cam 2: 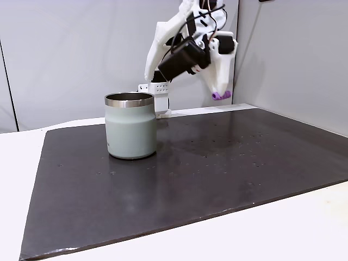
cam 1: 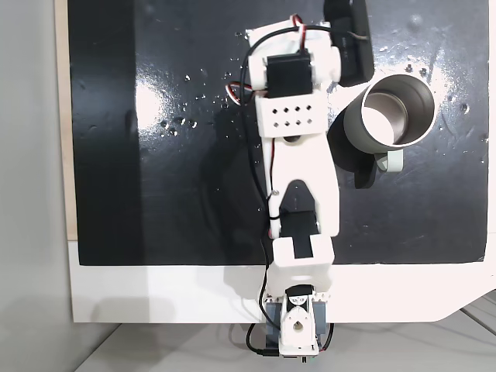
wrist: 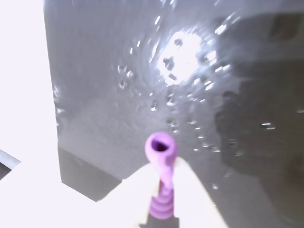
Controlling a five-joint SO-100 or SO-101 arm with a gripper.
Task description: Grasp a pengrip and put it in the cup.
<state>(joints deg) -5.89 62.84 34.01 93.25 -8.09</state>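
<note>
Pengrip (wrist: 161, 151) sits pinched in my gripper (cam 2: 221, 95), lifted off the mat; I've yet to carry it over the cup (cam 2: 130, 126)

In a fixed view the cup (cam 2: 131, 126) is set on the mat (cam 2: 217, 163); the pengrip (cam 2: 219, 95) is held above, rightward.

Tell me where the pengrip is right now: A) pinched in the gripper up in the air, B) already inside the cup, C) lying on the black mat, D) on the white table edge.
A: the side fixed view shows the gripper raised above the mat with the pengrip at its tips, away from the cup; the wrist view shows it between the fingers.
</note>
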